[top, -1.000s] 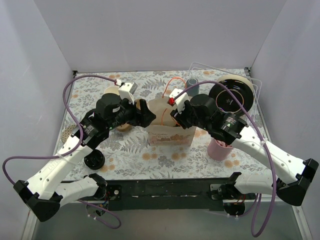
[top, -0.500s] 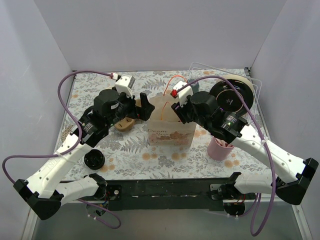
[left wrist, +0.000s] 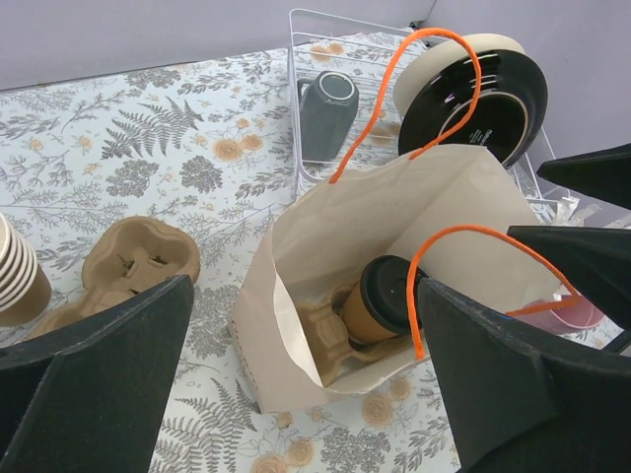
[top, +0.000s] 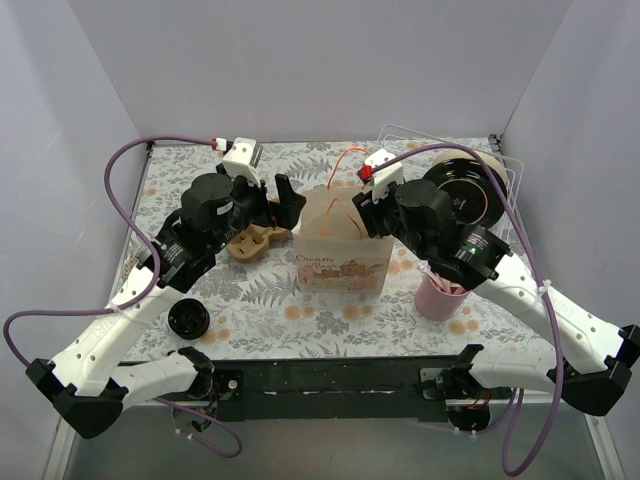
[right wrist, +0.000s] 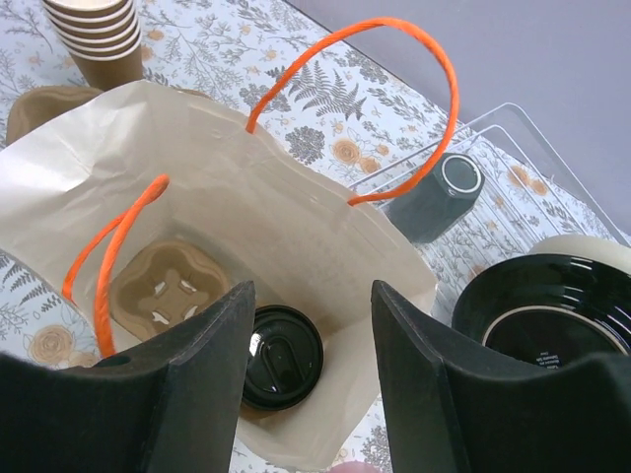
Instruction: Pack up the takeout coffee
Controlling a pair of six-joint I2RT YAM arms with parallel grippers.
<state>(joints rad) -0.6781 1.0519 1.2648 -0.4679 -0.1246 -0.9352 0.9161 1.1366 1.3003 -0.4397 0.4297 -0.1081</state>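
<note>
While left claw and right claw gape, kraft takeout coffee, round black lid, in paper bag

1 kraft paper bag with orange handles holds 1 brown paper cup with a black lid and 1 moulded pulp carrier; left of the bag, 1 second pulp carrier; beyond it, 1 grey mug.

the takeout coffee was kraft-brown under a black lid. the paper bag was pale tan with orange handles. the tablecloth was white, printed with grey ferns and orange flowers. the mug was dark grey.
</note>
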